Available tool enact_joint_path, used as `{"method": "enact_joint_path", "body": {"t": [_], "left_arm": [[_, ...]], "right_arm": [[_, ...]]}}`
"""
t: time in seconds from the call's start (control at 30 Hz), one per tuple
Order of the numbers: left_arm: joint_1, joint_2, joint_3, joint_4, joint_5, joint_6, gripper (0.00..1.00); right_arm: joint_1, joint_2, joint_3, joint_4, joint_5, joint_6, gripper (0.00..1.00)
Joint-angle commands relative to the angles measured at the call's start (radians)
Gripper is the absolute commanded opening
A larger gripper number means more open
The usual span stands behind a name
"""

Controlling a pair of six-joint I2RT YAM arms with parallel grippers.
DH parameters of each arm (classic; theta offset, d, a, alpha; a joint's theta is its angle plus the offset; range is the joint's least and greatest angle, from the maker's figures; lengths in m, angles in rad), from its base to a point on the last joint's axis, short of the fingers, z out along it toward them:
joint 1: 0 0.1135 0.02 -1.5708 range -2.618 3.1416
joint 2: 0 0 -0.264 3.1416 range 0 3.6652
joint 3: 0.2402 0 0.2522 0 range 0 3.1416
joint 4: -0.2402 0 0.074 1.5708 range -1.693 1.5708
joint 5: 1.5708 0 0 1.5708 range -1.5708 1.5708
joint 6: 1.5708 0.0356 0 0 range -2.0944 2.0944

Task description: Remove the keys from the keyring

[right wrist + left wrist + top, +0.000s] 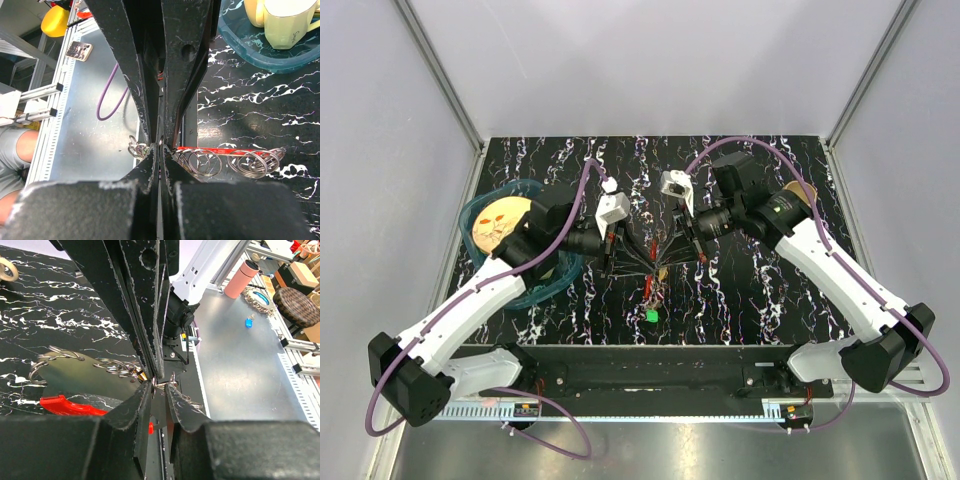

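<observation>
My two grippers meet tip to tip over the middle of the table. The left gripper [645, 264] [159, 386] is still closing and the right gripper [667, 262] [161, 148] is shut on wire loops of the keyring [653, 284], which hangs between them above the table. Its grey rings [114, 368] [201, 161] and red piece [69, 405] [212, 148] spread out beside the fingers. A brass-gold bit [141, 374] shows among the rings. A green-headed key [651, 315] hangs from the bunch. No silver key can be made out.
A teal basin [556, 282] [265, 59] with an orange plate [500, 221] and cream mugs [290, 22] stands at the left. A tan object [806, 189] lies at the back right. The black rail [650, 365] runs along the near edge.
</observation>
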Motion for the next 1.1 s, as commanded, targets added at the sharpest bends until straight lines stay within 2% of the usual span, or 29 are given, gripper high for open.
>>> {"method": "enact_joint_path", "body": {"t": [0.0, 0.2, 0.23, 0.27, 0.3, 0.43, 0.47, 0.5, 0.67, 0.8, 0.83, 0.93, 1.07], "left_arm": [[-0.001, 0.006, 0.057, 0.017, 0.049, 0.018, 0.19], [-0.015, 0.017, 0.06, 0.035, 0.065, 0.011, 0.12], [-0.018, 0.02, 0.061, 0.037, 0.063, 0.012, 0.09], [-0.021, 0.023, 0.06, 0.038, 0.063, 0.014, 0.02], [-0.024, 0.025, 0.06, 0.038, 0.063, 0.015, 0.0], [-0.026, 0.011, 0.051, 0.046, 0.014, 0.014, 0.0], [-0.026, -0.003, 0.035, 0.069, 0.005, 0.006, 0.0], [-0.024, -0.012, 0.023, 0.095, -0.026, -0.011, 0.0], [-0.006, -0.067, -0.096, 0.282, -0.099, -0.149, 0.0], [-0.004, -0.121, -0.16, 0.411, -0.17, -0.238, 0.0], [-0.003, -0.139, -0.17, 0.437, -0.179, -0.267, 0.0], [0.003, -0.167, -0.207, 0.541, -0.218, -0.339, 0.0], [0.014, -0.176, -0.242, 0.708, -0.245, -0.431, 0.0]], "right_arm": [[0.018, -0.026, 0.004, 0.056, -0.045, 0.016, 0.0], [0.022, -0.027, -0.002, 0.057, -0.043, 0.017, 0.0], [0.024, -0.027, -0.003, 0.056, -0.045, 0.017, 0.0], [0.024, -0.026, -0.003, 0.057, -0.045, 0.02, 0.0], [0.025, -0.026, -0.003, 0.057, -0.045, 0.024, 0.0], [0.024, -0.03, -0.003, 0.071, 0.016, 0.046, 0.01], [0.024, -0.038, -0.006, 0.08, 0.045, 0.069, 0.13], [0.025, -0.044, -0.017, 0.091, 0.094, 0.077, 0.2], [0.024, -0.168, -0.109, 0.31, 0.272, 0.25, 0.42], [0.025, -0.321, -0.253, 0.448, 0.624, 0.277, 0.49], [0.025, -0.387, -0.287, 0.52, 0.66, 0.275, 0.53], [0.024, -0.493, -0.423, 0.669, 0.711, 0.28, 0.58], [0.025, -0.538, -0.531, 0.775, 0.632, 0.323, 0.6]]}}
